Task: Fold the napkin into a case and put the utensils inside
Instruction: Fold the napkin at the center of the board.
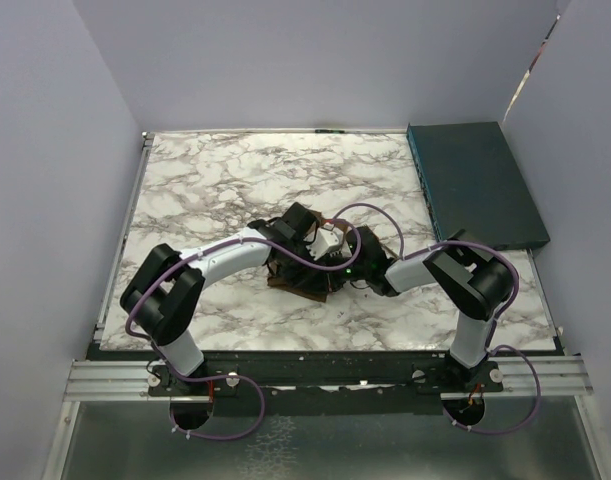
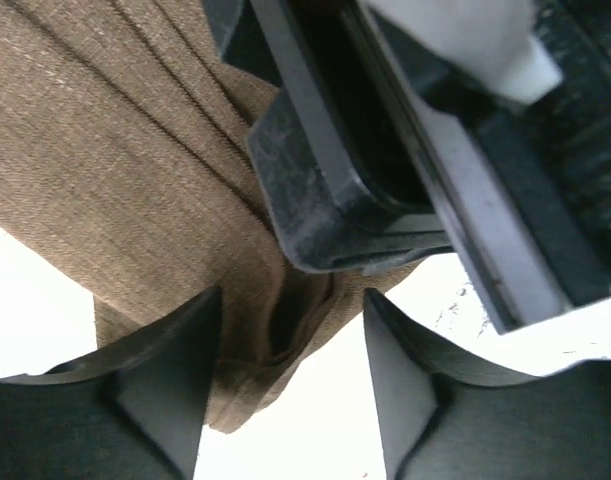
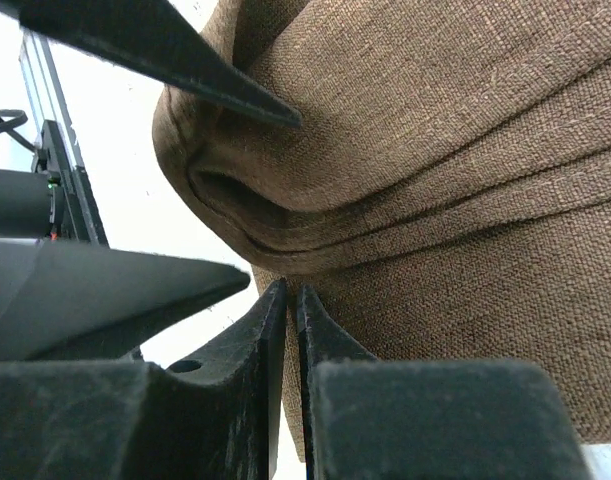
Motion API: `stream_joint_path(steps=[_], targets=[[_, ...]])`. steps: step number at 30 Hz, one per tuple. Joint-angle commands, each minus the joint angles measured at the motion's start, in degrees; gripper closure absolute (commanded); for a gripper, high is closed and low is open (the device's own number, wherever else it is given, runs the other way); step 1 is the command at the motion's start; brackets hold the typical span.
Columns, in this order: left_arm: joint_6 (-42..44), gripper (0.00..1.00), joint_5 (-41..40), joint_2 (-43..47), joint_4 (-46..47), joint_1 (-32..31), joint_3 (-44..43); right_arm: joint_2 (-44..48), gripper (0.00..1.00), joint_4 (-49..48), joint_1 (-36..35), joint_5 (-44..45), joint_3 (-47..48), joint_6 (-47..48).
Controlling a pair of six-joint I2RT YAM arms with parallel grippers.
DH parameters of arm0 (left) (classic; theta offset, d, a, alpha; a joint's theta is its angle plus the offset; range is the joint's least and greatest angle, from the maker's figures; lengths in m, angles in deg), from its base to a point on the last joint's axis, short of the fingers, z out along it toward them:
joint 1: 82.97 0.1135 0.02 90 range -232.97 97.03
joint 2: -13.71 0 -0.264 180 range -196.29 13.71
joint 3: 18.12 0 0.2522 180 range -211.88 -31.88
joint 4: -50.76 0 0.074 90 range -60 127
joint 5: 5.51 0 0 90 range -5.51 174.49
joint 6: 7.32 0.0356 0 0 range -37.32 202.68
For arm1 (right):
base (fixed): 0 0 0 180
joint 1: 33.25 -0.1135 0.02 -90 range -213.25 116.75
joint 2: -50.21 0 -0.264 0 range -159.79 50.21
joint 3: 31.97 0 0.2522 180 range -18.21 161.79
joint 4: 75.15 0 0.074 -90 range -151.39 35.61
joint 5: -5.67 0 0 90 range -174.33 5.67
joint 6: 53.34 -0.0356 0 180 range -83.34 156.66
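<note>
The brown napkin (image 1: 303, 283) lies folded into a thick bundle at the table's middle, mostly hidden under both wrists. In the left wrist view the napkin (image 2: 105, 170) shows stacked folds, and its folded corner sits between the open fingers of my left gripper (image 2: 293, 300), which is over the bundle in the top view (image 1: 330, 260). My right gripper (image 3: 292, 290) is shut, its tips pressed at a lower edge of the napkin (image 3: 435, 150); from above it (image 1: 363, 272) meets the bundle from the right. The fork is out of view.
A dark teal flat box (image 1: 475, 185) lies at the back right of the marble table (image 1: 215, 180). Grey walls surround the table. The right gripper's black body (image 2: 385, 150) sits close over the left gripper's fingers (image 3: 185, 55).
</note>
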Motion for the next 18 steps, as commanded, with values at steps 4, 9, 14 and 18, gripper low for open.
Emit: stream_joint_path(steps=[4, 9, 14, 18], targets=[[-1.94, 0.01, 10.29, 1.28, -7.05, -0.67, 2.55, 1.22, 0.84, -1.61, -0.71, -1.71, -1.11, 3.7], [-0.49, 0.01, 12.22, 1.81, -8.43, -0.12, 3.15, 3.53, 0.84, -2.16, -0.5, -1.83, -1.85, 3.62], [1.28, 0.01, 10.78, 3.95, -11.85, -0.06, -0.41, 7.83, 0.83, -2.03, 0.07, -2.25, -1.92, 2.56], [2.6, 0.01, 7.42, 7.2, -15.25, -0.08, -5.22, 8.88, 0.84, -0.23, 0.19, -3.63, -0.71, 3.25]])
